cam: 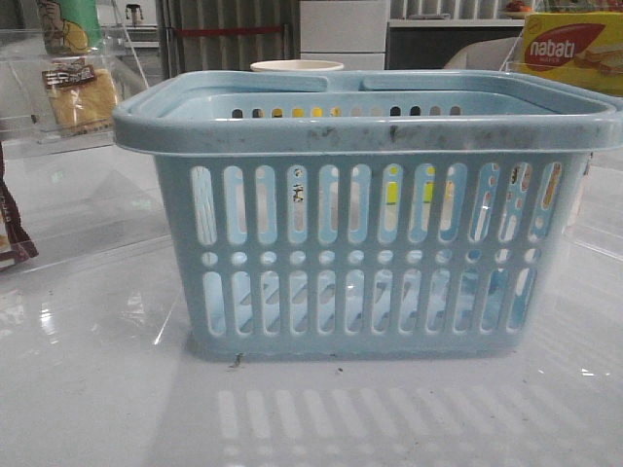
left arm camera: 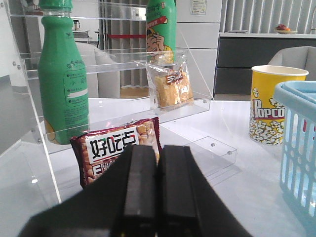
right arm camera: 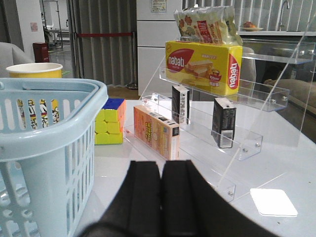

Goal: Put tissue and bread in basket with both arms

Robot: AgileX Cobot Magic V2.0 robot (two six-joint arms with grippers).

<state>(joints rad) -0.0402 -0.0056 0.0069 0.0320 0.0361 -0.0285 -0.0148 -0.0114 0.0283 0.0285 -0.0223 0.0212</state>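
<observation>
The pale blue basket (cam: pixel 365 209) fills the middle of the front view, and nothing shows inside it through its slots. The bread (left arm camera: pixel 170 89), golden in a clear wrapper, leans on a clear shelf ahead of my left gripper (left arm camera: pixel 158 148), which is shut and empty. The bread (cam: pixel 83 97) also shows at the far left in the front view. The tissue (right arm camera: pixel 223 122), a small blackish pack, stands on a clear stepped shelf ahead of my right gripper (right arm camera: pixel 161 164), which is shut on nothing. A similar dark pack (right arm camera: pixel 180 103) stands nearby. Neither gripper shows in the front view.
A dark brown snack packet (left arm camera: pixel 116 148) and green bottles (left arm camera: pixel 64 84) sit on the left shelf. A popcorn cup (left arm camera: pixel 269 111) stands behind the basket. On the right are a nabati box (right arm camera: pixel 205 66), an orange carton (right arm camera: pixel 155 131) and a puzzle cube (right arm camera: pixel 111 121).
</observation>
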